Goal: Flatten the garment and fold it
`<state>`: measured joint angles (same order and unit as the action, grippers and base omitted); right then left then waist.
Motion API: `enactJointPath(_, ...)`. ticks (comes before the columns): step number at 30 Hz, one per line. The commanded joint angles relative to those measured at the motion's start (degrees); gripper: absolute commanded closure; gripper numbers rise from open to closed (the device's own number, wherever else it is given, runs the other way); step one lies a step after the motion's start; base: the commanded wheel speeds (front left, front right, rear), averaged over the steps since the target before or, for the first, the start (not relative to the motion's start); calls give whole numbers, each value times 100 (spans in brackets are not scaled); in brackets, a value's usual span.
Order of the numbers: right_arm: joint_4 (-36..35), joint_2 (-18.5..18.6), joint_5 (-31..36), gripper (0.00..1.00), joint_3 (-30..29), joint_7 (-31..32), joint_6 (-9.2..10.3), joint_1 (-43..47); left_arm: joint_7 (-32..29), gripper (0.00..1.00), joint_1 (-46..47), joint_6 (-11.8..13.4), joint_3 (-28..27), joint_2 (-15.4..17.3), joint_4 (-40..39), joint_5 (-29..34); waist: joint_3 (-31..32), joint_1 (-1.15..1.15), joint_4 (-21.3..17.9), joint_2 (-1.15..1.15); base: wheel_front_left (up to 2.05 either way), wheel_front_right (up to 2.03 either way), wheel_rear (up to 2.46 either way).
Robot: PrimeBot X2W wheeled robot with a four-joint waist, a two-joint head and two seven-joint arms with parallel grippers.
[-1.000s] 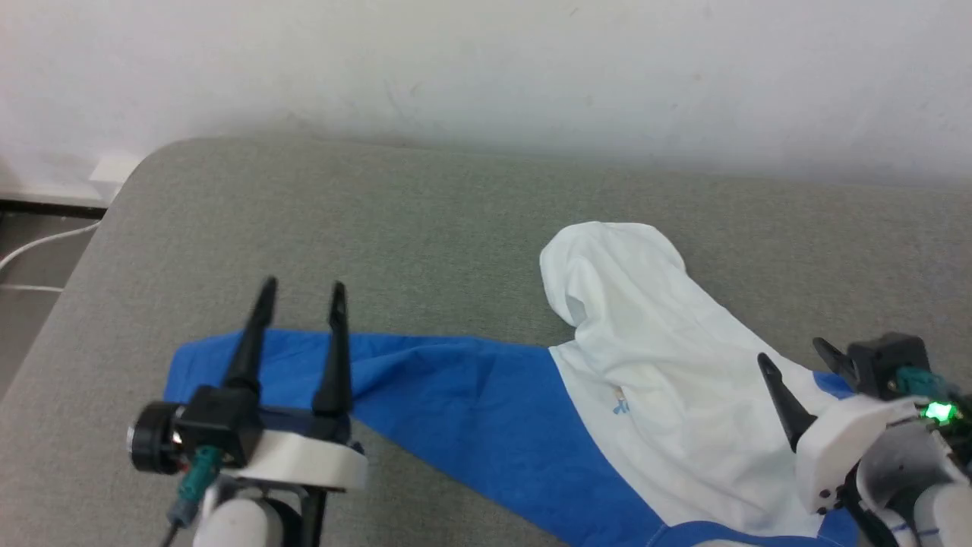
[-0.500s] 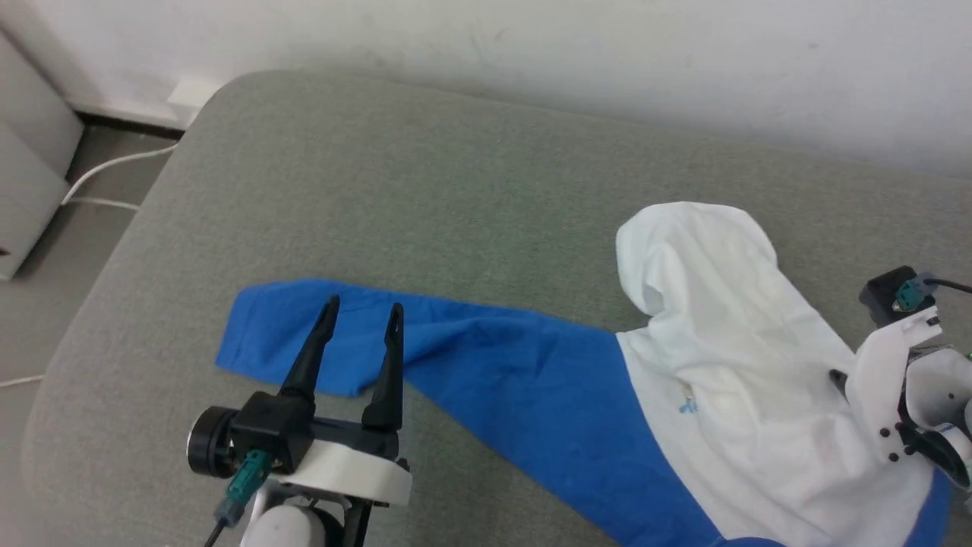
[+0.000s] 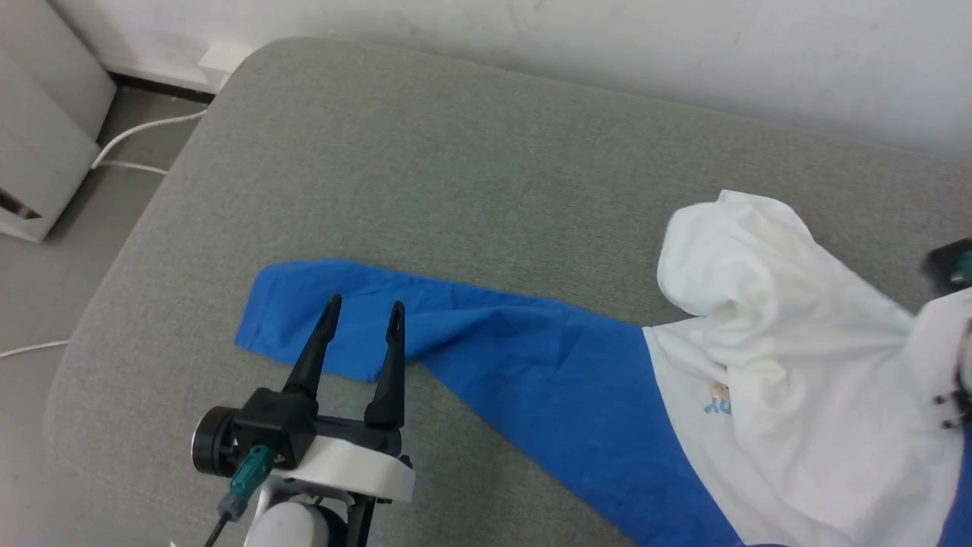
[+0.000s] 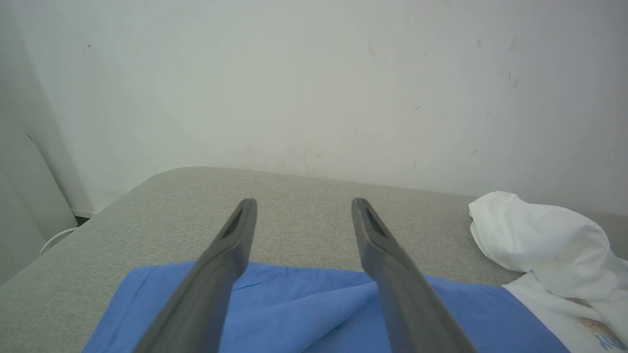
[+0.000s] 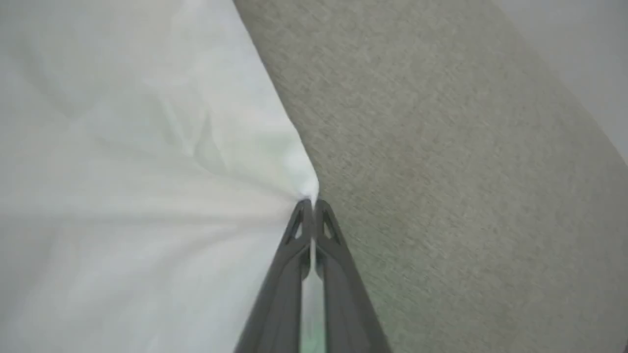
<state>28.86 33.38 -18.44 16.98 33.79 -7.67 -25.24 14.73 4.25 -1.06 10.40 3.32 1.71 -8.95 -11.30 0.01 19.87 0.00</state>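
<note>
- Bench [image 3: 471, 152]: covered in grey fabric. One rounded corner is seen ahead and to the left of the left gripper [image 3: 364, 304]. The left edge runs back beside that gripper, and the far edge lies against a pale wall [image 3: 607, 45].
- Open room: a broad stretch of bare grey cover is seen beyond the left gripper's fingertips, up to the wall. Bare cover is also seen to one side of the right gripper [image 5: 306, 202] in its wrist view.
- Off the bench, left of the left gripper: floor [image 3: 45, 304], a white cable [image 3: 137, 133] and a pale cabinet [image 3: 38, 152].
- Garment [image 3: 797, 425]: spread on the bench between the two grippers and not flat. The white body is bunched near the right gripper, with a raised hump [image 3: 729, 251] on its far side.
- Long axis: the blue sleeve [image 3: 486, 342] is stretched out from the white body towards the left gripper, cuff end under that gripper's fingertips, with loose creases along it.
- Writing: a small tan print [image 3: 717, 391] with blue lettering [image 3: 717, 408] is seen on the chest beside the sleeve seam. It is partly hidden by a fold and cannot be read in full.
- Left gripper: fingers held wide apart over the cuff end, nothing between them. They are clear of the cloth.
- Right gripper: fingers pressed together on a pinch of the garment's white edge, with folds drawn towards the pinch.
</note>
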Motion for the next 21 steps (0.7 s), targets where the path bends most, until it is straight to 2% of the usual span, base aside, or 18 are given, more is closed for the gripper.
enactJointPath(1, 225, 142, 176, 100, -246, -62, 19, -102, 27, 0, 83, -45, -16, -34, 22, 67, 71, -1, -118, 0, 0, 0, 0)
enactJointPath(7, 681, 320, 788, 100, -1109, -349, 19, -408, 27, 0, 162, -54, 6, -42, 34, 47, 54, -1, -248, 0, 0, 0, 0)
enactJointPath(13, 1076, 46, 1391, 100, -1757, -621, 19, -355, 27, 0, 225, -39, 36, -43, 59, -6, -14, -1, -314, 0, 0, 0, 0)
enactJointPath(14, 1178, -59, 1442, 44, -1840, -708, 19, -334, 27, 0, 235, -33, 33, -43, 70, -13, -16, -1, -331, 0, 0, 0, 0)
enactJointPath(15, 1245, -166, 1492, 0, -1895, -828, 19, -328, 27, 0, 238, -27, 25, -43, 85, -20, -7, -1, -355, 0, 0, 0, 0)
enactJointPath(21, 1038, -764, 1553, 0, -2000, -2099, 19, -426, 27, 0, 183, -84, -69, -44, 209, 9, 204, -1, -619, 0, 0, 0, 0)
